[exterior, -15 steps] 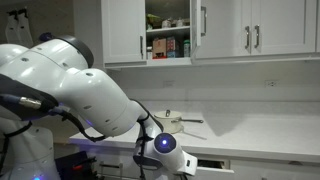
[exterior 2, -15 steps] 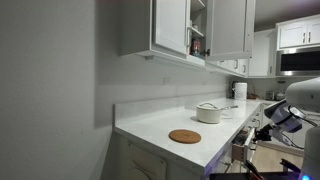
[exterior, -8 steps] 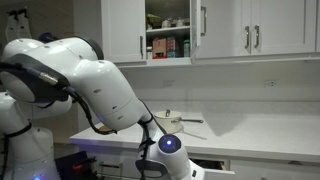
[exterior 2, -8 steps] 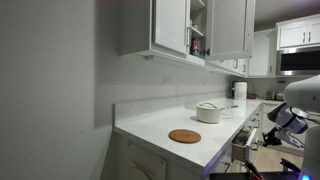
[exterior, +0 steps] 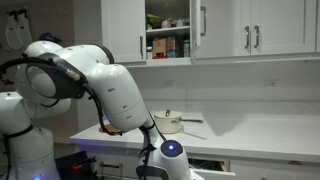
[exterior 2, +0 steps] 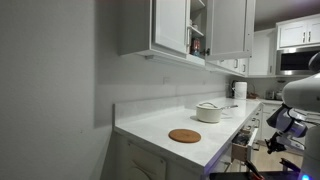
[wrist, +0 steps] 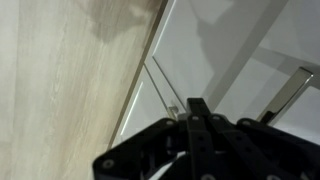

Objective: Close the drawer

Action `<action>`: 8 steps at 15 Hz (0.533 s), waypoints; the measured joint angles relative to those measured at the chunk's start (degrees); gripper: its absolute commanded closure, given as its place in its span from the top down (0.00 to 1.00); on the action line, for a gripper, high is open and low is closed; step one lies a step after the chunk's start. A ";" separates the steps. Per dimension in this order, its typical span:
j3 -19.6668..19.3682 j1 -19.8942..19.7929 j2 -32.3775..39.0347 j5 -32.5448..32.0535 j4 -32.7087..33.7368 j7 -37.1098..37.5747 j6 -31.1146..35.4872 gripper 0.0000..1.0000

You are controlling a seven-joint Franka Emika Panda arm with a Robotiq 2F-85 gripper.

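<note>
White bulbous arm [exterior: 112, 82], black gripper [wrist: 196, 110]

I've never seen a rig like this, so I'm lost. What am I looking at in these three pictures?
The big white shape is a robot arm in a kitchen. Two pictures come from cameras outside it, viewing the counter from different spots. The third comes from a camera on its wrist: the dark shape at the bottom is its hand, facing white cabinet fronts with a metal handle. On the counter sit a white lidded pot and a round brown mat. An upper cabinet stands open. The hand is closed, with nothing visible in it.
</note>
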 measured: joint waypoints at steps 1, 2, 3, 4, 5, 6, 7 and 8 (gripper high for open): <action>-0.06 0.40 0.30 0.08 0.22 0.01 0.00 0.00; 0.26 0.50 0.56 0.16 0.33 0.01 0.00 0.00; 1.16 0.17 0.87 0.36 0.36 0.01 0.00 0.00; 2.63 -0.65 1.32 0.60 0.37 0.01 0.00 0.00; 4.41 -1.75 1.91 0.81 0.36 0.01 0.00 0.00; 5.75 -2.81 2.50 0.92 0.36 0.01 -0.03 0.00; 6.67 -3.72 3.14 0.92 0.35 0.01 -0.04 0.00; 7.50 -4.45 3.88 0.92 0.38 0.01 -0.04 0.00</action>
